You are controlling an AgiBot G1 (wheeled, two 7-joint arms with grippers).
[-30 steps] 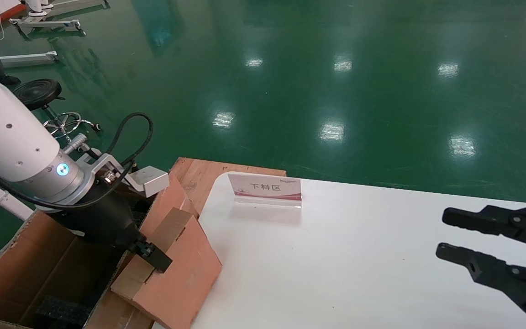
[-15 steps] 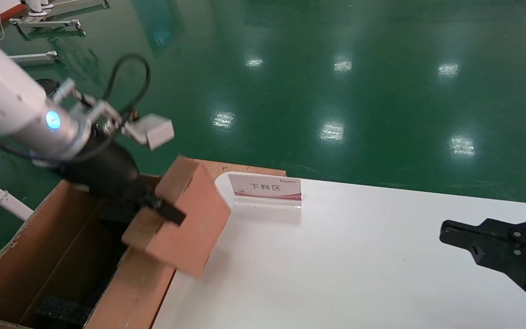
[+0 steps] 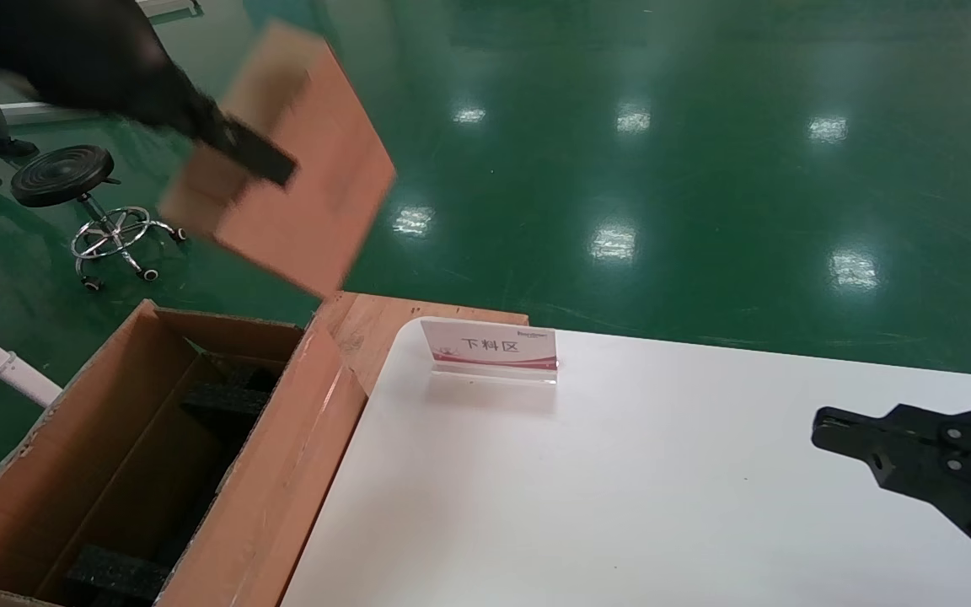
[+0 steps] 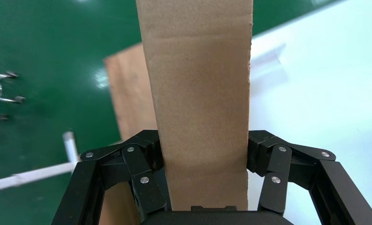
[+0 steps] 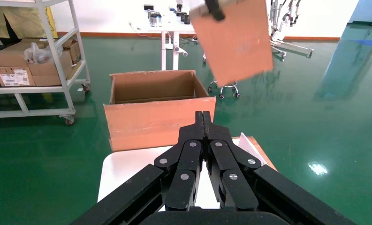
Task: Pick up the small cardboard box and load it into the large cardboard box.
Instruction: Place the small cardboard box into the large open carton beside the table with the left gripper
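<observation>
High at about 10 o'clock in the head view, the left pincer (image 3: pixel 245 152) holds the small cardboard box (image 3: pixel 283 164) in the air, well above the floor and apart from everything below. The left wrist view shows its two fingers (image 4: pixel 146 173) pressed against opposite sides of the small cardboard box (image 4: pixel 200 103), so the pincer is clamped on it. The box is tilted; its long axis runs from upper right to lower left in the head view, and its lowest corner points down toward the corner of the desk (image 3: pixel 620 472) at about 5 o'clock from the box.

Below it, at 7 o'clock in the head view, stands the large cardboard box (image 3: pixel 283 472), open at the top, with black foam blocks (image 3: pixel 228 400) inside. It is just beside the left edge of the white desk. A reddish wooden board (image 3: pixel 384 324) lies behind it, at the far-left corner of the desk. A small sign stand (image 3: pixel 490 350) is upright on the desk near that corner.

The right pincer (image 3: pixel 827 421) hovers over the desk at 4 o'clock, and in the right wrist view its fingers (image 5: pixel 189 159) are pressed together.

A black stool (image 3: pixel 64 173) stands on the green floor at 9 o'clock.
</observation>
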